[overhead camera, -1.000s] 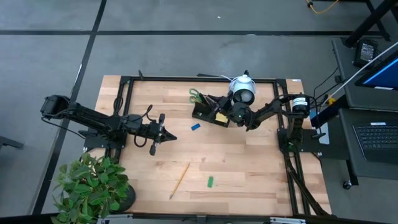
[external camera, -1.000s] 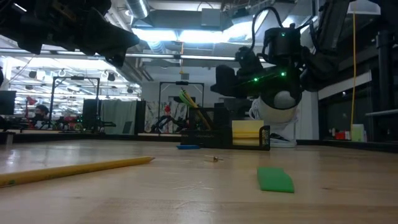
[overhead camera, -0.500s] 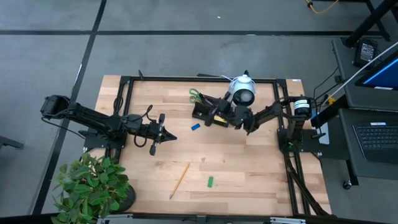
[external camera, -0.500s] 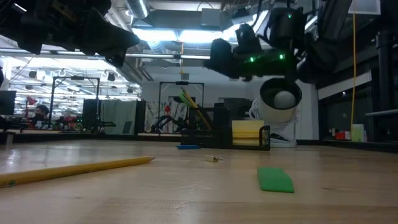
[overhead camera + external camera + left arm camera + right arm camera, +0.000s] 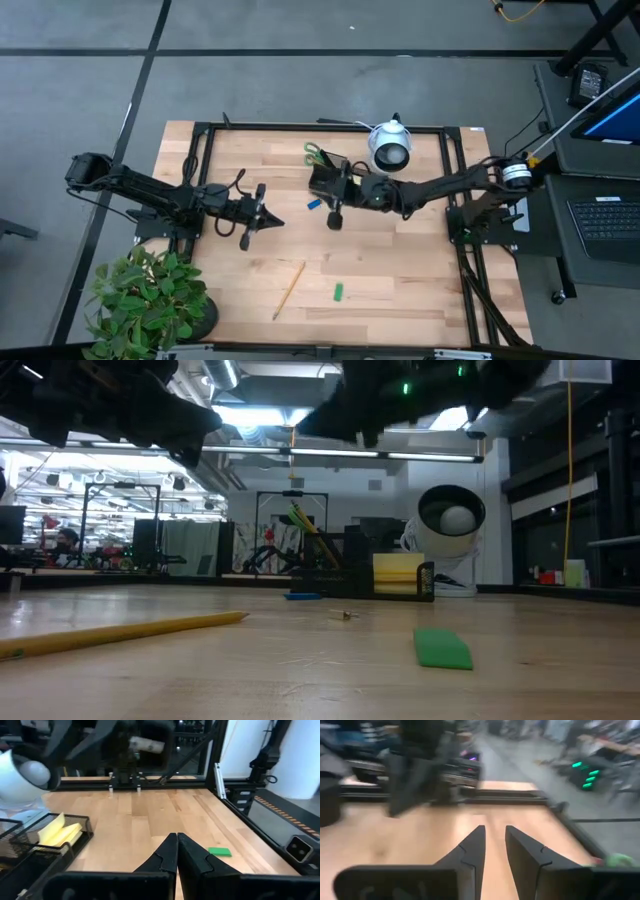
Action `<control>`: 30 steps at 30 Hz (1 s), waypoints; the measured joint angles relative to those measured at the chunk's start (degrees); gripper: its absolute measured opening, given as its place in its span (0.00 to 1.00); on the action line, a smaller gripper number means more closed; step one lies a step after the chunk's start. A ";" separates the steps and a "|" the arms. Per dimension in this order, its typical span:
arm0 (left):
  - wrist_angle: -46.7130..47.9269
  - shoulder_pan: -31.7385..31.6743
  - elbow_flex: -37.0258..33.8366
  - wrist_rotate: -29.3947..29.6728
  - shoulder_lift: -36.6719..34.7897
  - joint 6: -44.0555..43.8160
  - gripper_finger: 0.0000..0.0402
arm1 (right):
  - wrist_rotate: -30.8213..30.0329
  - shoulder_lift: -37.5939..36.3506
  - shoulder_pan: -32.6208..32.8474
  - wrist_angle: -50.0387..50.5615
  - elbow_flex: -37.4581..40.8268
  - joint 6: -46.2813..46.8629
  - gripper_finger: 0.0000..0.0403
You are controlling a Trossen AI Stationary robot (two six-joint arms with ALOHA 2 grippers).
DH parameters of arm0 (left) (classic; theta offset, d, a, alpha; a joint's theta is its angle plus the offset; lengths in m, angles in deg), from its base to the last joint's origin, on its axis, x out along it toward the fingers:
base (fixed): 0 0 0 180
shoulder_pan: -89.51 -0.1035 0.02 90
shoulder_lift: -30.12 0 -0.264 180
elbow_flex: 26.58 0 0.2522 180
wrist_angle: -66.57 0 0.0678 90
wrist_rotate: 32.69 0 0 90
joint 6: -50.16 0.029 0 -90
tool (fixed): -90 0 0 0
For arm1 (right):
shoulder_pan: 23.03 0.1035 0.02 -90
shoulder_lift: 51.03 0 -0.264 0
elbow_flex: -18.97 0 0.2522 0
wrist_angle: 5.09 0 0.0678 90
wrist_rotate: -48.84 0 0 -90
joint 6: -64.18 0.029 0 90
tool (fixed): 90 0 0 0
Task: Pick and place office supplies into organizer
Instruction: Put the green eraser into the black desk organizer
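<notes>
Seen from above, the right claw is reaching out over the middle of the wooden counter, hanging just in front of the black organizer that is sitting near the counter's far edge. Green-handled scissors are poking out of the organizer's back section. A small blue piece is lying just beside the organizer, at its front left corner. A white round device is standing beside the organizer at the far edge. The left claw is waiting over the counter's left half. A wooden pencil and a small green piece are lying apart nearer the front edge, and a potted plant is standing at the front left corner.

At counter level, the organizer is holding a yellow sticky-note pad in its lower compartment, with pencils leaning upright in the taller part. The pencil is lying in the foreground, and the green piece is resting apart from it.

From the left wrist, the left claw's fingers are pressing together with nothing between them; the sticky-note pad is sitting in the mesh organizer and the green piece is lying beyond.

From the right wrist, the right claw's fingers are standing slightly apart, gripping nothing, above bare wood.
</notes>
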 joint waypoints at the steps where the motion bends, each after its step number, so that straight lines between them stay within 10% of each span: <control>1: 0.00 0.00 0.00 -0.65 -0.01 0.01 0.00 | 1.08 -0.48 0.70 3.24 -1.52 0.59 0.20; 13: -0.24 0.02 0.00 -2.20 -0.02 0.01 0.00 | 4.24 0.82 9.94 44.10 -21.14 3.97 0.20; 30: -0.28 1.16 0.00 -2.20 -0.02 -0.38 0.00 | 7.36 8.95 20.39 82.40 -39.86 46.47 0.40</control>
